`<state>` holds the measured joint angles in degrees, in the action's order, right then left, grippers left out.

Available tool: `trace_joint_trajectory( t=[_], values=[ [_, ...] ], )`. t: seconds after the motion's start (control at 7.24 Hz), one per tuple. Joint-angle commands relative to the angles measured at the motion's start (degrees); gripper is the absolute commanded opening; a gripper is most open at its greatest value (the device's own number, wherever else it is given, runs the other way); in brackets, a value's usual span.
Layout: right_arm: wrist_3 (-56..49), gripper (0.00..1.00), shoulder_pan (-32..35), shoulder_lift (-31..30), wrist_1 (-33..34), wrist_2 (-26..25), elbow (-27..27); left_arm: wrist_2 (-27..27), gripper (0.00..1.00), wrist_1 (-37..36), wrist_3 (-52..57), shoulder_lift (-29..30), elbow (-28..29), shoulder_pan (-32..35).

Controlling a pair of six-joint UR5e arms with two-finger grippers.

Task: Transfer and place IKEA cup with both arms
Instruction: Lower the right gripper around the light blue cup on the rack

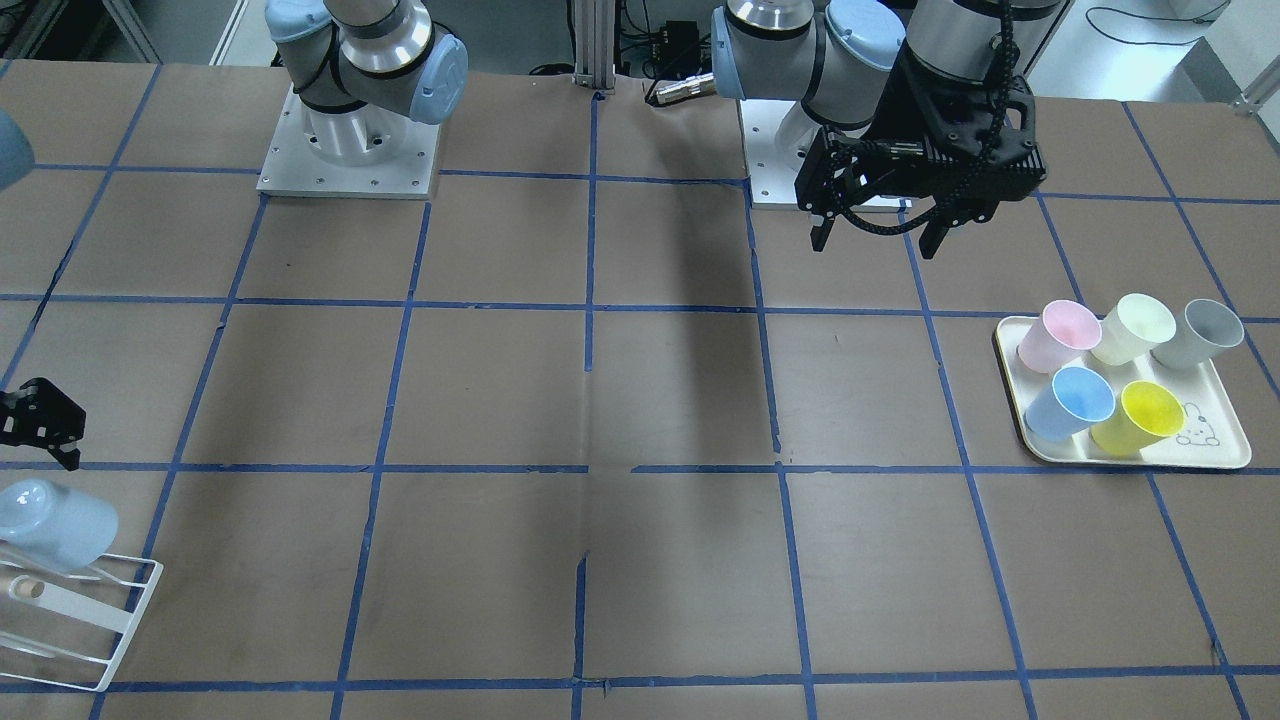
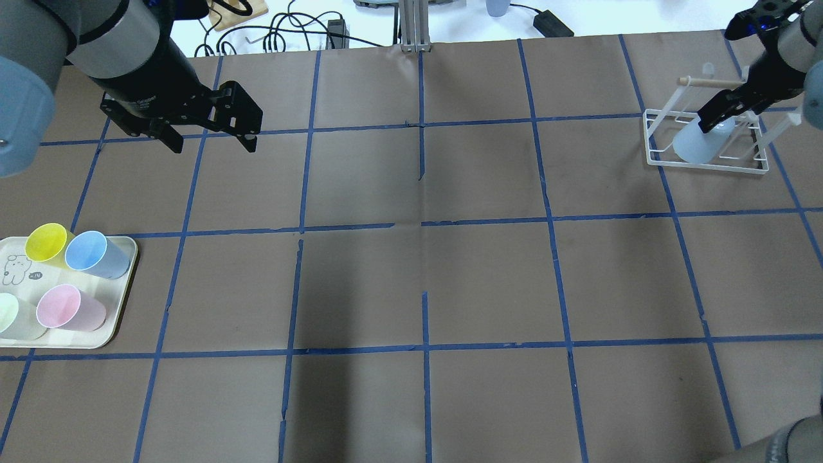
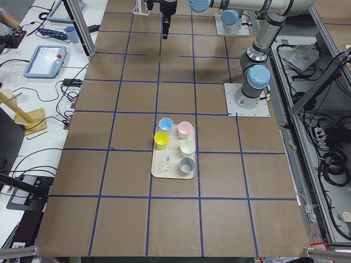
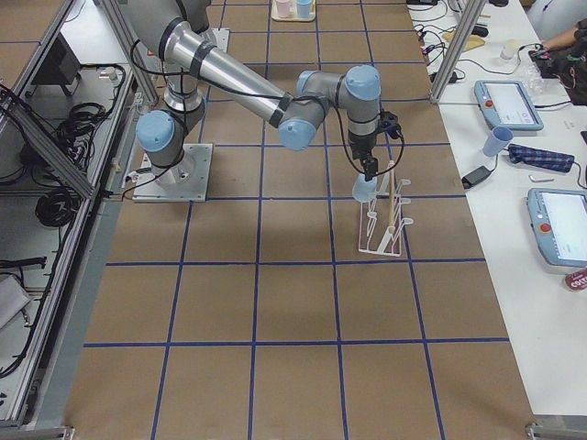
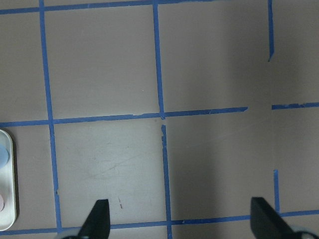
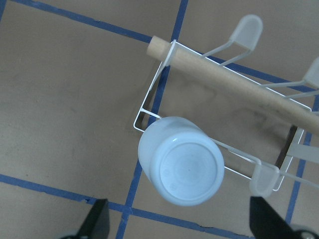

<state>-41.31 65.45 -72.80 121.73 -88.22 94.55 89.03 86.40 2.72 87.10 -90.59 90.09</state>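
ok so the IKEA cup (image 6: 182, 162) is parked on the white wire rack (image 2: 707, 168), out at roughly 2 o'clock on the table (image 2: 488, 283) going by the overhead cam. It's flipped mouth down and tilted, with its flat base aimed straight up at the right wrist cam. The rack's wooden dowel (image 6: 224, 67) runs past it at about 1 o'clock in that wrist shot.

The right gripper (image 6: 180, 219) hangs right over the cup. Its fingers are spread wide, one tip at 7 o'clock and the other at 5 o'clock in its own cam, and neither is touching the cup, so it's got nothing in it.

The left gripper (image 2: 212, 146) is way across at about 10 o'clock on the overhead view. Its fingers are also wide apart and it's holding nothing, with only bare brown table and blue tape lines under it.

The cream tray (image 1: 1215, 440) sits at 8 o'clock on the overhead view, well apart from the rack. It has a little bear doodle on it and five upright cups: pink (image 1: 1058, 335), pale yellow (image 1: 1135, 328) and grey (image 1: 1200, 333) in one row, then sky-blue (image 1: 1070, 403) and bright yellow (image 1: 1140, 415) in the other. Cups are packed close together, can't tell if they're touching
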Motion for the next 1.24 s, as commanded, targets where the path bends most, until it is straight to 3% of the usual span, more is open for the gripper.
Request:
trace_joint_trajectory(
  t=[0.0, 1.11],
  values=[
    [-0.78, 1.00, -0.06, 1.87, 0.35, -0.19, -0.06, 0.00, 1.00, 0.00, 0.00, 0.00, -0.03, 0.00],
    [-1.76, 1.00, -0.06, 5.48, 1.40, 0.16, -0.85, 0.00, 1.00, 0.00, 0.00, 0.09, 0.32, 0.09]
  ],
)
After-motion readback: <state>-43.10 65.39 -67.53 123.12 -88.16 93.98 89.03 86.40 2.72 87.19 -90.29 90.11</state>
